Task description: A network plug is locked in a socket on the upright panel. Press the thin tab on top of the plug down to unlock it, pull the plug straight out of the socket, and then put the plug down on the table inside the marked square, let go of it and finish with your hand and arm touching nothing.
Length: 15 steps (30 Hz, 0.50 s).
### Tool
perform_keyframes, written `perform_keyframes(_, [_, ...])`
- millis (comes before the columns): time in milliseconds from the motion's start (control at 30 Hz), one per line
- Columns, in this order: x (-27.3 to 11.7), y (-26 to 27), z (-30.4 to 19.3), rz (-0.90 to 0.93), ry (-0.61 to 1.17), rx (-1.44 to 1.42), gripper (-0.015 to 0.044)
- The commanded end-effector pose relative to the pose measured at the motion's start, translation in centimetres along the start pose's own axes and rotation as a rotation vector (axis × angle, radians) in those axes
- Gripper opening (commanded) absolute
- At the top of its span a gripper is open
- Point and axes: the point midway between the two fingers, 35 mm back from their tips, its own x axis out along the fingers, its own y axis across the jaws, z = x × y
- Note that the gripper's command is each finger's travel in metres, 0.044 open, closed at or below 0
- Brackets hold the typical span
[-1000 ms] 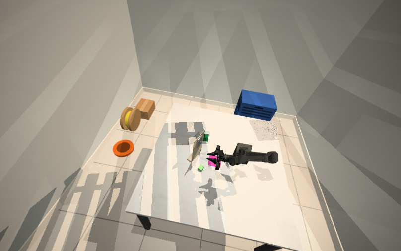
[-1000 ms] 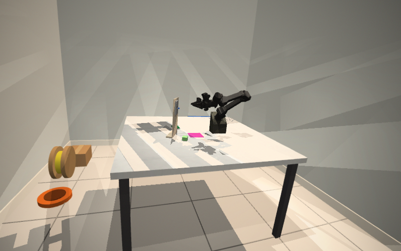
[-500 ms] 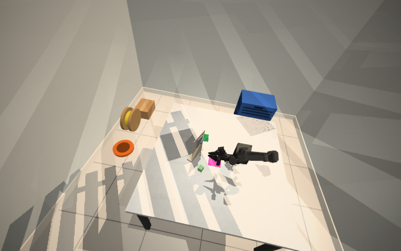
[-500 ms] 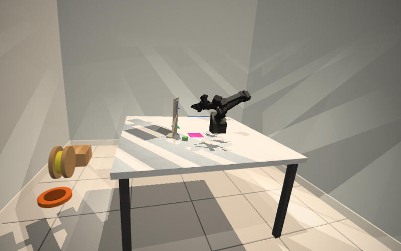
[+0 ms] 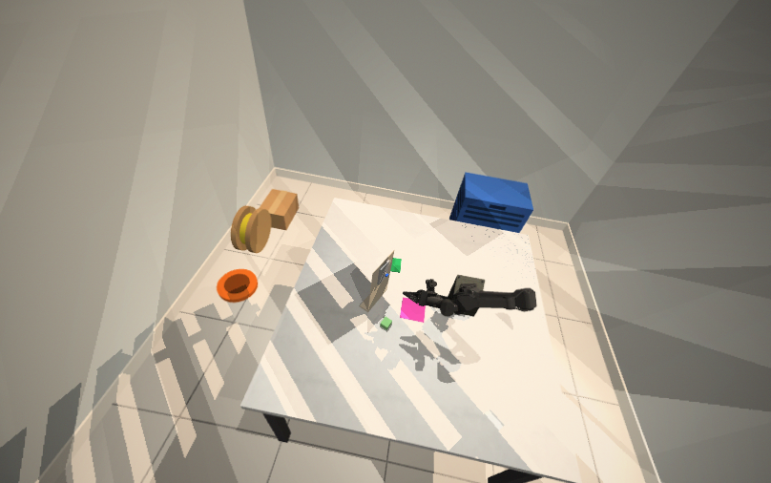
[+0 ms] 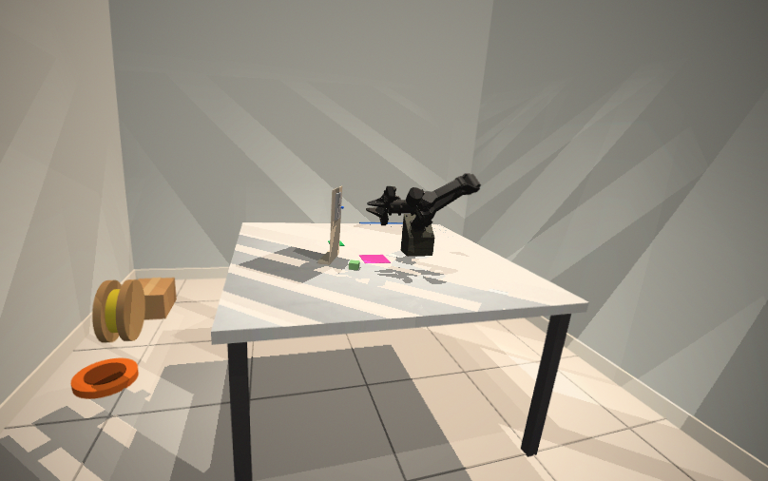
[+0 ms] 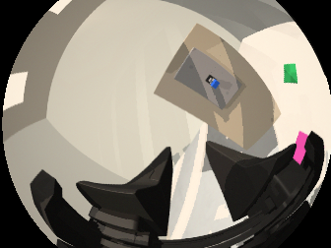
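Observation:
The upright tan panel carries a grey plate with a dark socket. The small blue plug sits at the socket and sticks out on the arm's side. Its thin tab is too small to make out. My gripper is partly open and empty, in the air a short way from the panel, at about the plug's height and touching nothing. The marked pink square lies on the table below the gripper.
A light green cube stands between the panel's foot and the square. A darker green object lies beside the panel's far end. A blue crate is behind the table. A spool and an orange ring are off the table.

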Motion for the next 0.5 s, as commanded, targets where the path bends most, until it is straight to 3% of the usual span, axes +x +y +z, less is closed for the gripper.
perform_keyframes(0, [-0.4,-1.0,0.5,-0.005,-0.019,0.125,0.0156])
perform_keyframes(467, [-1.4,-4.2,2.0,-0.002,-0.091,0.593,0.0156])
